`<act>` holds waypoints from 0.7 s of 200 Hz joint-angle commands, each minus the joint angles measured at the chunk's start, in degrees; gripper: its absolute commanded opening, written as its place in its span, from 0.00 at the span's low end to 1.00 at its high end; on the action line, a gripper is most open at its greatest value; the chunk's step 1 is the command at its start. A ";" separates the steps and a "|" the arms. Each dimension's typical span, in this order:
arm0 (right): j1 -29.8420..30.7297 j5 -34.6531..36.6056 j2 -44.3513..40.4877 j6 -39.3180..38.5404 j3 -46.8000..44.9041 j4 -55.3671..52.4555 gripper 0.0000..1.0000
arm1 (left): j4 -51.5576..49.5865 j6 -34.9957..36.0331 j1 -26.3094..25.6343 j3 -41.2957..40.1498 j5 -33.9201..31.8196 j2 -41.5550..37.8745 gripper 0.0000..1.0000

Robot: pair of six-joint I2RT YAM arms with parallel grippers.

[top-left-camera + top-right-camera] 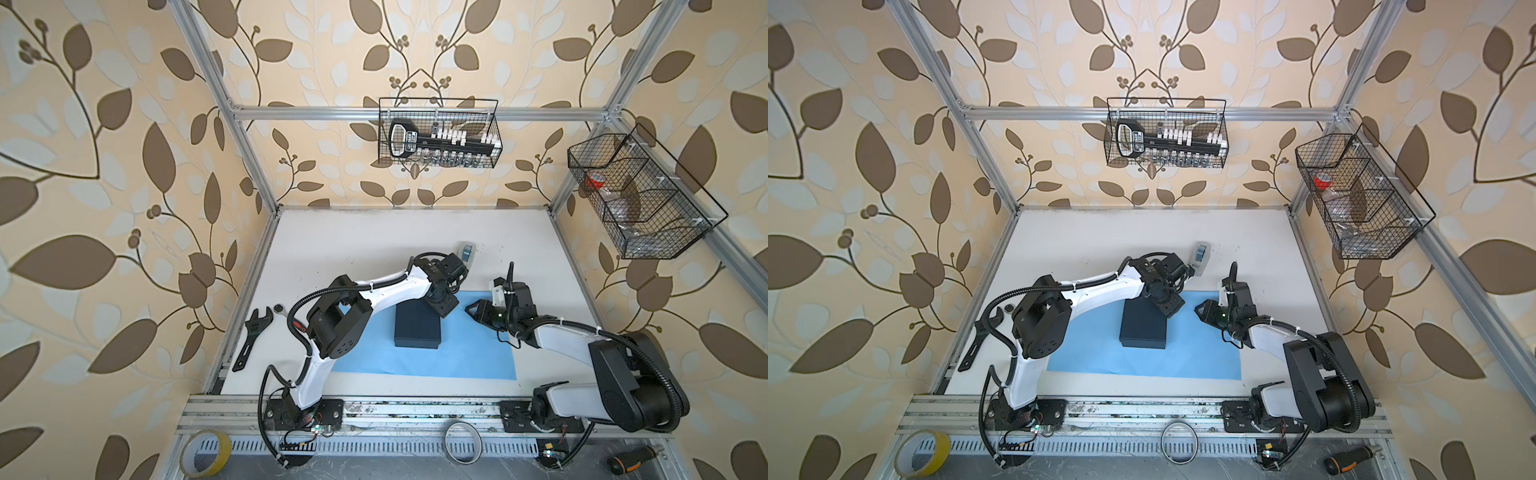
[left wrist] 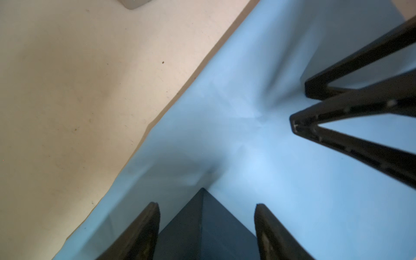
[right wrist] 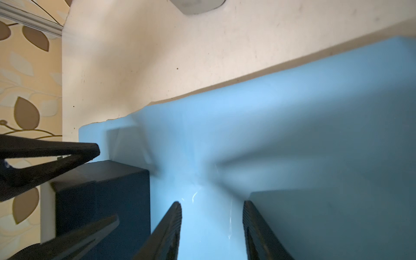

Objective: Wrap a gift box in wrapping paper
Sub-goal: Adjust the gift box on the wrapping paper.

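Nearest the lens, a yellow tape roll (image 1: 205,453) and a screwdriver (image 1: 633,457) lie on the front ledge, below the arm bases. Behind them, on the white table (image 1: 353,249), the wrapping paper (image 1: 457,357) lies spread with its light blue face up. The gift box (image 1: 417,328) stands on the paper's far half, lid on, none of its sides covered.

Left gripper (image 1: 444,309): over the box's far right corner. In its wrist view the fingers (image 2: 144,231) are spread with that corner between them. Whether they touch the box cannot be told.

Right gripper (image 1: 471,309): just right of the box, low over bare paper. Its fingers (image 3: 167,231) stand apart, and creases in the sheet run into the gap. No pinch on the paper is evident.

A grey-white tape dispenser (image 1: 467,251) stands on the table beyond the paper's far edge. A black wrench (image 1: 253,332) lies at the table's left edge.
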 commanded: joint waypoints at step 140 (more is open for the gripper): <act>5.74 11.06 -2.40 -4.59 8.24 -15.62 0.77 | 20.93 -29.22 4.57 -32.97 17.59 -28.29 0.46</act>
